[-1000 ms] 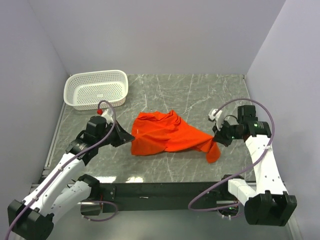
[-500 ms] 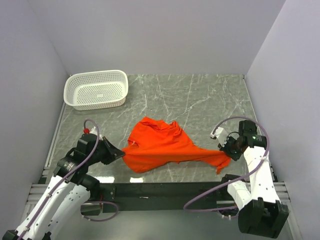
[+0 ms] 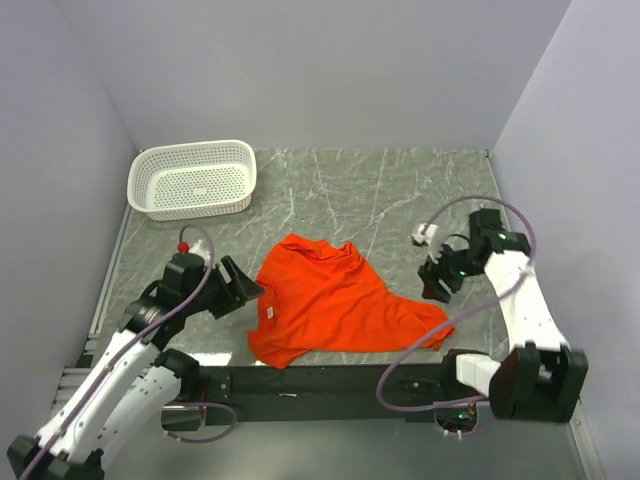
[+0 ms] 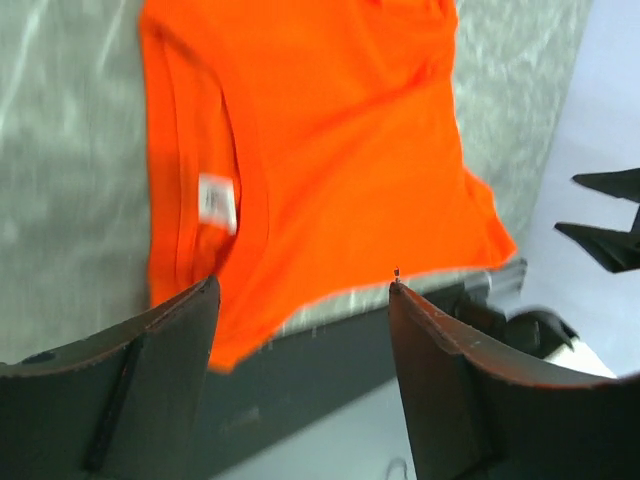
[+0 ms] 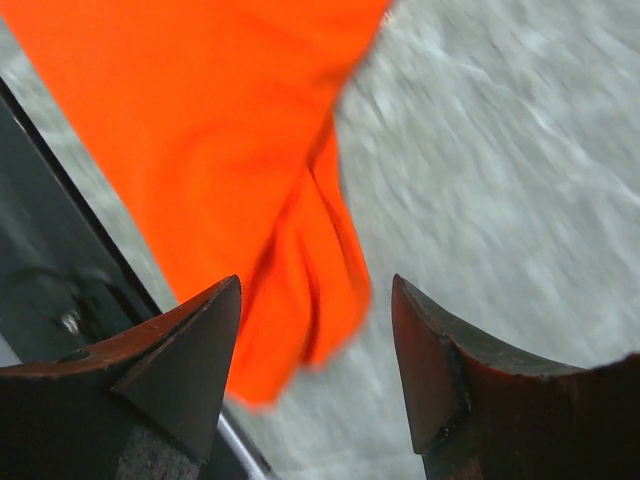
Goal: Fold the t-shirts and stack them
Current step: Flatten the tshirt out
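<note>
Shirt (image 3: 335, 305): soft orange-red cloth with short sleeves and a white label (image 3: 268, 313), spread loose and wrinkled on the grey marbled bench (image 3: 400, 190) between the two hands.
Left hand (image 3: 252, 290): low and angled down, with the collar just beside it; jaws apart, empty.
Right hand (image 3: 433, 288): raised, with the shirt's corner below it; jaws apart, empty.
Basket (image 3: 190, 208): white perforated plastic, oval, well behind the left hand.
</note>
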You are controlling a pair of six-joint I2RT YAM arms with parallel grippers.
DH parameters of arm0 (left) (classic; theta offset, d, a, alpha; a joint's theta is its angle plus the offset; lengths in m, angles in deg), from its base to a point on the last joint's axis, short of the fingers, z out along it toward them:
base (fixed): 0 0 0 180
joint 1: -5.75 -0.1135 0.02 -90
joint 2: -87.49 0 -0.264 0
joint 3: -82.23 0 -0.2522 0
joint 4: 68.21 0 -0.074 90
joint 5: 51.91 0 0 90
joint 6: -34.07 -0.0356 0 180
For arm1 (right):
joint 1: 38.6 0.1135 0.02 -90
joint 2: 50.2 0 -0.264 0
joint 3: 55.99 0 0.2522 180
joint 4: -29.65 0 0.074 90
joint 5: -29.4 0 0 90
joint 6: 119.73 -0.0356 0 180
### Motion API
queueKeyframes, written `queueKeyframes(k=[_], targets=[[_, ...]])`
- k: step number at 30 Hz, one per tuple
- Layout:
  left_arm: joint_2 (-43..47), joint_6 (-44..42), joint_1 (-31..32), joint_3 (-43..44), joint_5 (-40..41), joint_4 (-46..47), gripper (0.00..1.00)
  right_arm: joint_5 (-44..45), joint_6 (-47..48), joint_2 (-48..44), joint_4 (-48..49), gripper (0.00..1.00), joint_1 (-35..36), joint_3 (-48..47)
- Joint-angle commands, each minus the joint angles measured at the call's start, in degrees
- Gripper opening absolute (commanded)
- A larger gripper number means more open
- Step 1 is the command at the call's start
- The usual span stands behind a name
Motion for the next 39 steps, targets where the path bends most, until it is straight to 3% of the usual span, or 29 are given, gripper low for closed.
queueKeyframes(k=[1,2,5,8,14,20,25,33,38,39], targets=[[-7.92,-4.06,-0.54,-0.86,2.87,14.98,0.74,-2.60,-14.03,8.22,11.68,0.68,6.77,-0.82],[-13.60,-5.20,-0.63,-1.47,2.43,21.72,0.74,-1.29,-16.67,9.73,16.40,0.68,8.79,-0.99],[-27.39,-10.02,-1.24,2.01,3.13,30.63,0.74,-0.40,-23.89,16.67,21.18,0.66,11.09,-3.89],[-40.40,-16.08,-1.51,9.82,5.23,33.56,0.71,-0.13,-27.77,24.15,22.77,0.62,11.00,-7.93],[-59.76,-24.97,-1.51,28.01,7.79,28.66,0.65,-2.76,-30.15,33.82,21.55,0.59,11.09,-12.77],[-64.89,-27.09,-1.42,32.62,8.14,25.40,0.64,-6.46,-29.88,39.53,17.25,0.59,13.02,-16.98],[-59.55,-25.34,-1.51,27.80,8.14,25.83,0.64,-5.24,-33.48,45.07,16.80,0.59,17.94,-21.20],[-30.12,-18.84,-1.68,14.35,8.93,25.05,0.66,0.39,-38.58,49.21,18.39,0.53,23.04,-23.76],[-13.87,-13.84,-2.12,8.64,9.98,22.50,0.69,-0.05,-38.67,49.91,16.72,0.42,27.34,-23.94],[-12.01,-13.22,-2.21,8.19,10.16,21.71,0.69,-0.05,-38.67,49.83,16.54,0.28,27.87,-24.02]])
